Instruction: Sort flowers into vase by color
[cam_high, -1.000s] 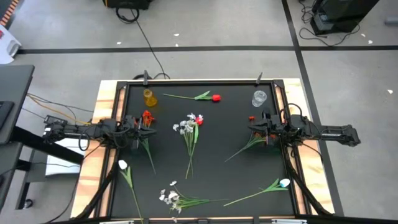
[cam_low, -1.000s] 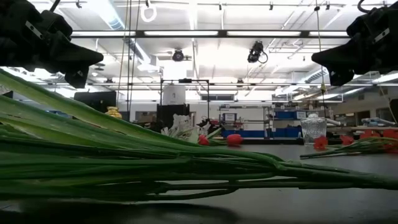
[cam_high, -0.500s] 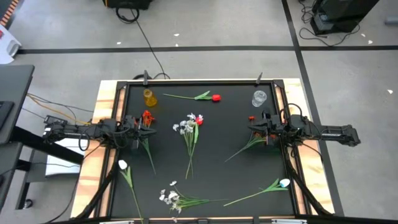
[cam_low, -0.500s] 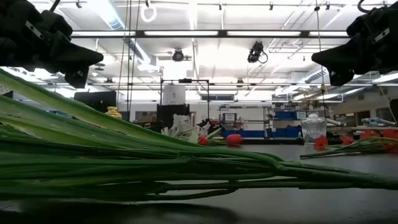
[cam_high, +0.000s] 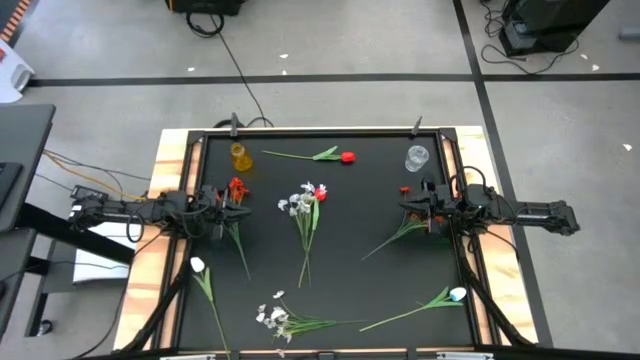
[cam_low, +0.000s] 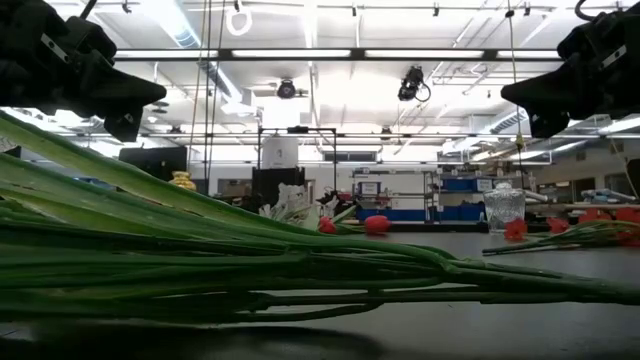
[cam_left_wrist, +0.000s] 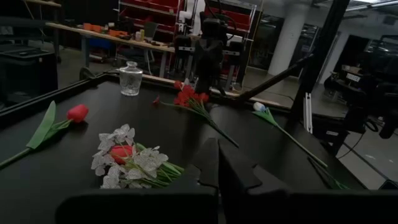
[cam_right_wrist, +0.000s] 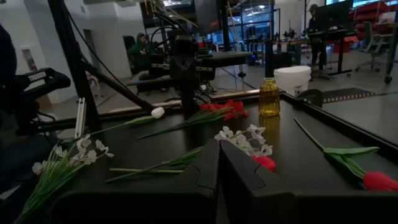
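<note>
Nothing moved since earlier frame. Left gripper (cam_high: 222, 207) beside amber vase (cam_high: 240, 156), right gripper (cam_high: 422, 208) opposite: fingers shut, empty. Flowers (cam_high: 309, 200) lie mid-tabletop (cam_high: 360, 240); open wide, pinch one stem low.

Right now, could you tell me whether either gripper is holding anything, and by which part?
Nothing is held. The left gripper and right gripper both have shut, empty jaws above the table.

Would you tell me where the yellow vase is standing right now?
In the high view the yellow vase stands in the table's far left corner, just beyond the left gripper and left of the single red tulip.
</note>
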